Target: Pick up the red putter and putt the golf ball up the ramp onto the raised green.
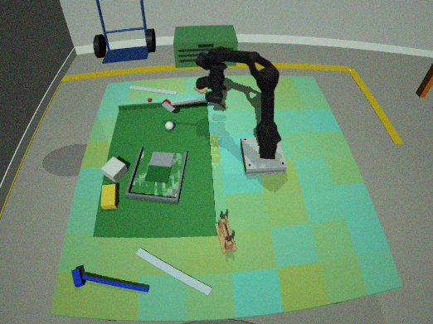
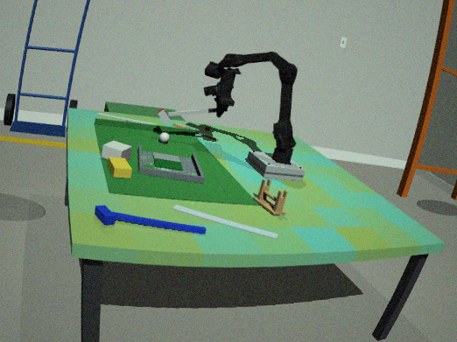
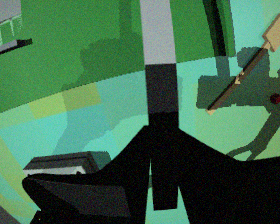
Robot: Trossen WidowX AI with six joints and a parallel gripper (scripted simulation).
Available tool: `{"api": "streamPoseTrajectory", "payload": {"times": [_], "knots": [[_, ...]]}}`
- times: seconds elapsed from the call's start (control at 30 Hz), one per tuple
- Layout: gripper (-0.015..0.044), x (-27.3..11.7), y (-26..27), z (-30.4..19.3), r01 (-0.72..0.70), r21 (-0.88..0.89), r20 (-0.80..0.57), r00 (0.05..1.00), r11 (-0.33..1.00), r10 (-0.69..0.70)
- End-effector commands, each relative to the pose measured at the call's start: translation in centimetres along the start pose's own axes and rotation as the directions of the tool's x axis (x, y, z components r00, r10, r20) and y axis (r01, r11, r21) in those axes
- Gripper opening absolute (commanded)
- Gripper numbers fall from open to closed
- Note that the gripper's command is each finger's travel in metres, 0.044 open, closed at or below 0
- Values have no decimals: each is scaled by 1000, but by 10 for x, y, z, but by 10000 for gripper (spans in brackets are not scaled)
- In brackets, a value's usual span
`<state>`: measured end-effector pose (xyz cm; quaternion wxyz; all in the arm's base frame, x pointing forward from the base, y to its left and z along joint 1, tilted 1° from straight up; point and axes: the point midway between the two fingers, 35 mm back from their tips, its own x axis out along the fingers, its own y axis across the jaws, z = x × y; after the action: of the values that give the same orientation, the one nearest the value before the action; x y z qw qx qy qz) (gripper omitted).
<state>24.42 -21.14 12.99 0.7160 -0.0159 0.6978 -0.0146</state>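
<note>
The hand (image 1: 216,102) (image 2: 220,111) (image 3: 156,130) grips the red putter (image 1: 187,101) (image 2: 189,113) (image 3: 161,35) above the tabletop (image 1: 336,210) (image 2: 350,195) (image 3: 115,107), near the green mat's back edge. The golf ball (image 1: 169,125) (image 2: 164,137) rests on the mat (image 1: 145,222) (image 2: 149,187) (image 3: 45,70), with open turf between it and the grey-walled ramp and green (image 1: 182,176) (image 2: 171,176). White and yellow blocks stand just beside that frame.

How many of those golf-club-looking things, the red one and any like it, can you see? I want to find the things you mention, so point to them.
2: the red putter (image 1: 188,101) (image 2: 190,113) (image 3: 159,35), held in the gripper (image 1: 216,102) (image 2: 220,112), and a blue one (image 1: 116,282) (image 2: 155,222), lying at the table's near left.
</note>
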Motion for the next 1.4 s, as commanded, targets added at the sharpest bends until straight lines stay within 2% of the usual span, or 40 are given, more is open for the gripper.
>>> {"api": "streamPoseTrajectory", "payload": {"times": [0.0, 0.87, 1.37], "knots": [[0, 18, 0, -1, -3, 7, -3, 1000, 1000, 3], [0, 57, 1, -2, -3, 7, -3, 1000, 1000, 3], [0, 55, -4, -2, -2, 5, -5, 1000, 1000, 2]]}}
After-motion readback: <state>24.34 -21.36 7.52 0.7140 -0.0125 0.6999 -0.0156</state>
